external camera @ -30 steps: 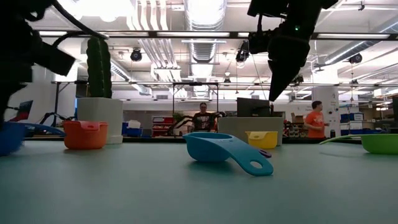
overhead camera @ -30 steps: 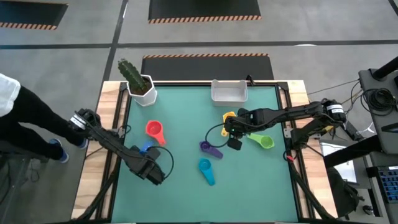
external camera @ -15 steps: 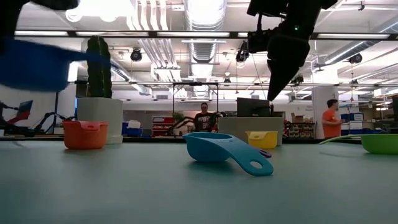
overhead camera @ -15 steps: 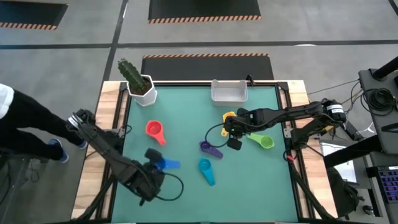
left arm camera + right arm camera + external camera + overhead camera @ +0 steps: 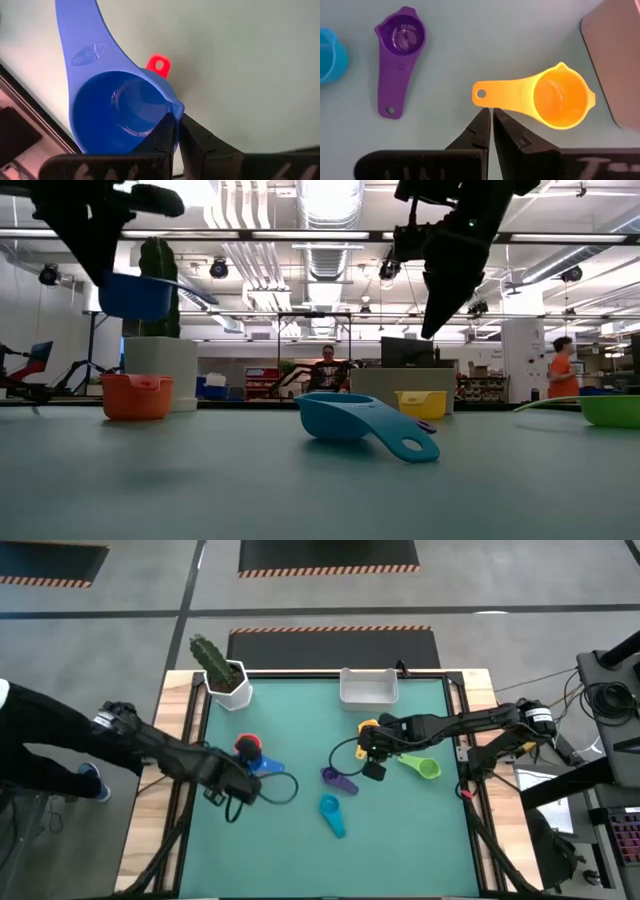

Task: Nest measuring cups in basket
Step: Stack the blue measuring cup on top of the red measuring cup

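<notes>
My left gripper (image 5: 248, 768) is shut on the blue measuring cup (image 5: 264, 764), which hangs in the air (image 5: 135, 295) over the red cup (image 5: 245, 743); the red cup's handle (image 5: 158, 64) shows beneath the blue one. My right gripper (image 5: 491, 114) is shut and hovers well above the table (image 5: 437, 315), over the handle of the yellow cup (image 5: 560, 102). The purple (image 5: 338, 779), teal (image 5: 331, 814) and green (image 5: 425, 767) cups lie on the mat. The white basket (image 5: 369, 687) stands at the far edge. No orange cup shows. My left gripper pinches the blue cup's wall at the rim by its spout (image 5: 176, 107), one finger (image 5: 165, 137) inside the bowl and one (image 5: 200, 142) outside. The cup is lifted clear, bowl opening upward, with its handle (image 5: 82, 45) pointing away from the fingers.
A potted cactus (image 5: 225, 675) stands at the far left corner. A black cable loops in the air near the left gripper (image 5: 285, 790). A person (image 5: 40, 725) stands by the table's left side. Bare green mat (image 5: 300, 710) lies between the red cup and the basket.
My left gripper has lifted the blue cup clear of the near-left part of the mat and carried it up and toward the far edge, and is still moving, over the red cup. The right arm has kept still.
</notes>
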